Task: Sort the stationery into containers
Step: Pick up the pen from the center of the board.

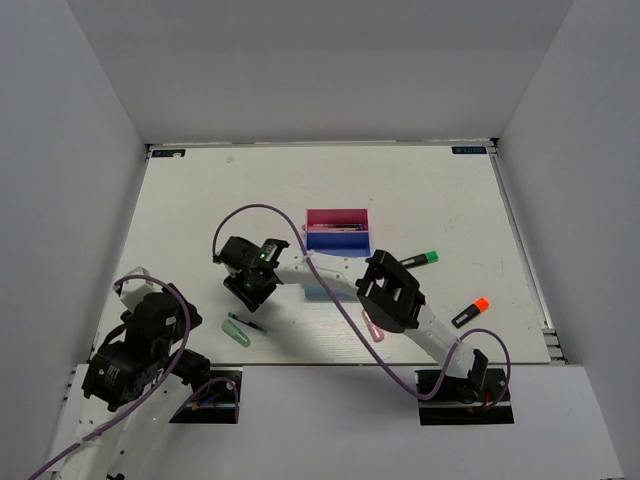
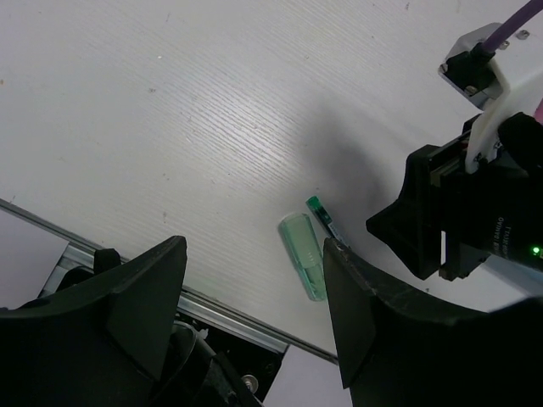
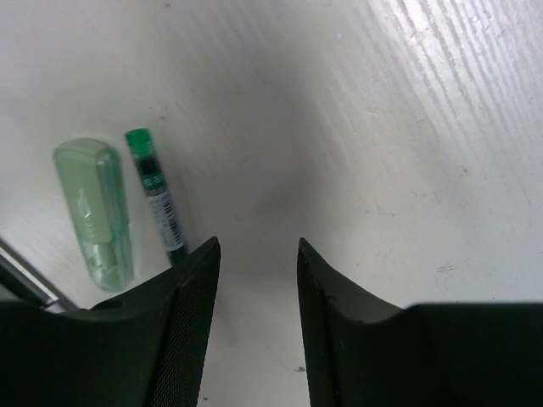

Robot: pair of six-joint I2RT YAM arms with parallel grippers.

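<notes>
My right gripper (image 3: 254,280) has its jaws spread, pinching nothing. The thin green pen (image 3: 157,191) lies in the left of the frame, just beside the mint-green stick (image 3: 95,216). I'd slide over, straddle only the pen, then squeeze.

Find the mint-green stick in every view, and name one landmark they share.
Top external: stick lies low, left of centre.
Left wrist: stick lies low, just right of centre.
Right wrist: stick lies at the far left.
Landmark: the thin green-tipped pen right beside it in all three.
</notes>
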